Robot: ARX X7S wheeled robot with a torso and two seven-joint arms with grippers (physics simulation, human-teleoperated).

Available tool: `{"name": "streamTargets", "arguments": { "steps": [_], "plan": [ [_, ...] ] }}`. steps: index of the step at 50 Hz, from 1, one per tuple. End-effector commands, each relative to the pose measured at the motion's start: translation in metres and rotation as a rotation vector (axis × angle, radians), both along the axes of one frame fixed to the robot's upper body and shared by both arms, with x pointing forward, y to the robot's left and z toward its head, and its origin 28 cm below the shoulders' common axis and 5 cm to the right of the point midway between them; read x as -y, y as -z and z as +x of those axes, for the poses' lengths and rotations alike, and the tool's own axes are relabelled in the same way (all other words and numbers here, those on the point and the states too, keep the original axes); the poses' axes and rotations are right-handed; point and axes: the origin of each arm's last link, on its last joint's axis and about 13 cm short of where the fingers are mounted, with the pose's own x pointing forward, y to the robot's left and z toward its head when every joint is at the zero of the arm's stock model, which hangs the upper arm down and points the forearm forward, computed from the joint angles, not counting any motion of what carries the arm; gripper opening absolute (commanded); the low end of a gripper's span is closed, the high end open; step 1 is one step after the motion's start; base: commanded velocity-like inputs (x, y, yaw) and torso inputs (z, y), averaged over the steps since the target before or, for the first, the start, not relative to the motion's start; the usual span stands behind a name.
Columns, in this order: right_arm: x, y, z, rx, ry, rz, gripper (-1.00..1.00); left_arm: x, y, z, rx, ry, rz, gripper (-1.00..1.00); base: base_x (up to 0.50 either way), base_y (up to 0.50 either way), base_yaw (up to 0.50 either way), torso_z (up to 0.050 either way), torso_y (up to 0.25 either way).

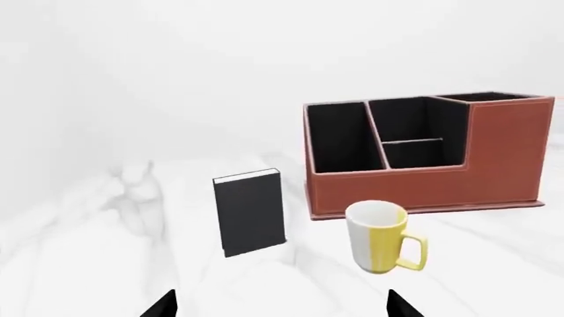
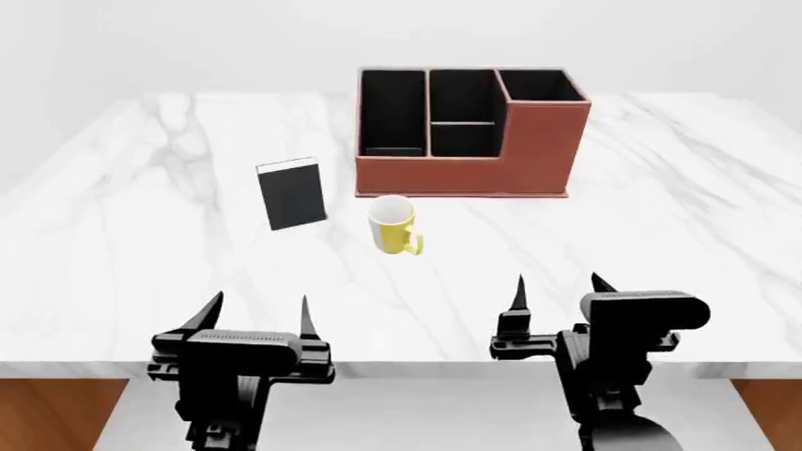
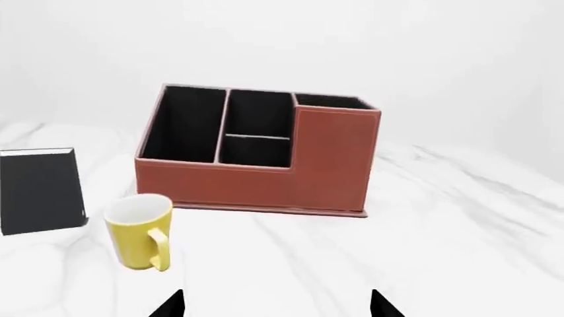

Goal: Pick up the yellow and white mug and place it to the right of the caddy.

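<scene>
A: Item one?
B: Yellow and white mug (image 2: 393,225), upright on the tabletop (image 2: 652,235), just near of the caddy (image 2: 467,132), handle toward the near right.

A: Surroundings?
B: Black block (image 2: 291,194), standing, left of the mug and apart from it.

A: Hands?
B: Left hand (image 2: 257,315) and right hand (image 2: 559,292), both at the near edge, fingers spread, holding nothing.
</scene>
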Motion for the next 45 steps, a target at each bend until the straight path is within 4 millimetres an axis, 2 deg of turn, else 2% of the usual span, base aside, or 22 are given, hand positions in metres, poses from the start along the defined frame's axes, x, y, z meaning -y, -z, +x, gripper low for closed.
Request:
{"name": "streamTargets", "arguments": {
  "steps": [1,6,20,30,45],
  "plan": [
    [0.0039,-0.0235,0.0009,0.020,0.001,-0.037,1.00,0.0009,-0.0185,0.0009,0.025,0.011,0.036,1.00,0.00,-0.10,0.00,0.000,0.000],
    [0.0036,-0.0236,0.0009,0.019,-0.004,-0.041,1.00,0.0008,-0.0194,0.0007,0.028,0.010,0.039,1.00,0.01,-0.22,0.00,0.000,0.000],
    [0.0017,-0.0263,0.0011,0.028,-0.025,-0.050,1.00,-0.0014,-0.0189,-0.0024,0.032,-0.001,0.041,1.00,0.12,-0.49,0.00,0.000,0.000],
    [0.0008,-0.0263,0.0015,0.038,-0.031,-0.059,1.00,-0.0020,-0.0189,-0.0032,0.034,-0.004,0.041,1.00,0.42,-0.29,0.00,0.000,0.000],
    [0.0011,-0.0268,0.0016,0.043,-0.030,-0.054,1.00,-0.0030,-0.0194,-0.0044,0.037,-0.007,0.038,1.00,0.49,-0.11,0.00,0.000,0.000]
  ]
}}
